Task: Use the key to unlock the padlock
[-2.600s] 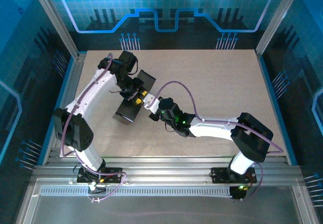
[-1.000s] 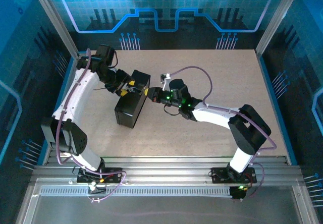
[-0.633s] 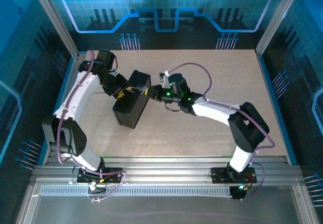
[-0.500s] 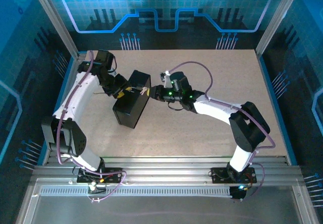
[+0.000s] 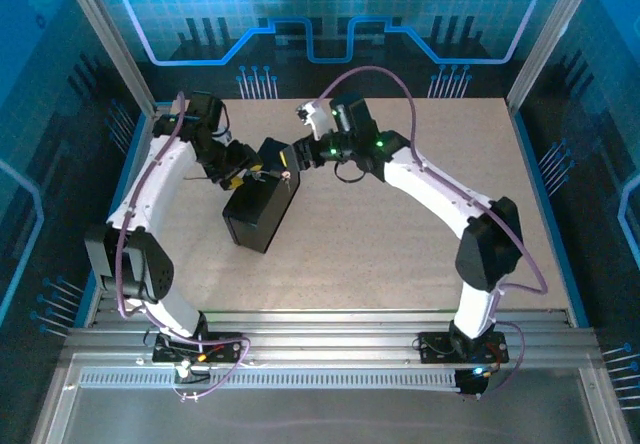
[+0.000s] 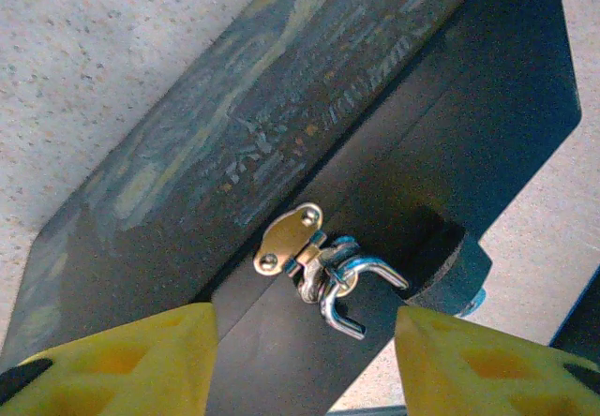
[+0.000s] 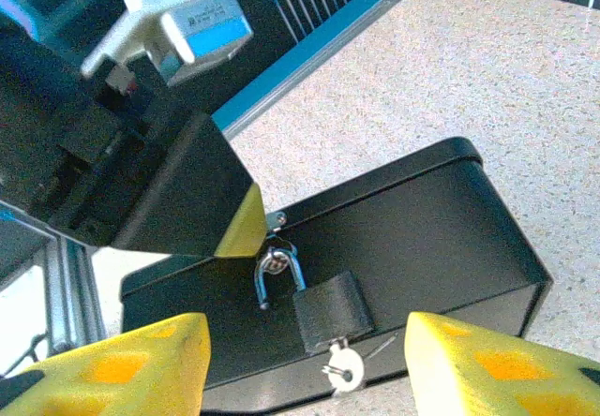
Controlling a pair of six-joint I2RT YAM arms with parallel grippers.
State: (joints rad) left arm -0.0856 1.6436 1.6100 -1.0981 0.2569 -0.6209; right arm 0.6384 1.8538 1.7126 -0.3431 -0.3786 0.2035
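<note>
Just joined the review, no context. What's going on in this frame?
Two arms are working on a black box on the table. A padlock hangs from its hasp with the key in its keyhole, and the shackle looks open on one side. Left gripper and right gripper are both open near the lock, gripping nothing.

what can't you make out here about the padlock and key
Right wrist: key at the padlock base is tiny, its turn unreadable; the left end effector hides the box far end.
Left wrist: padlock body half hidden past the box edge; keyhole faces away.
Top external: padlock and key too small to read.
</note>
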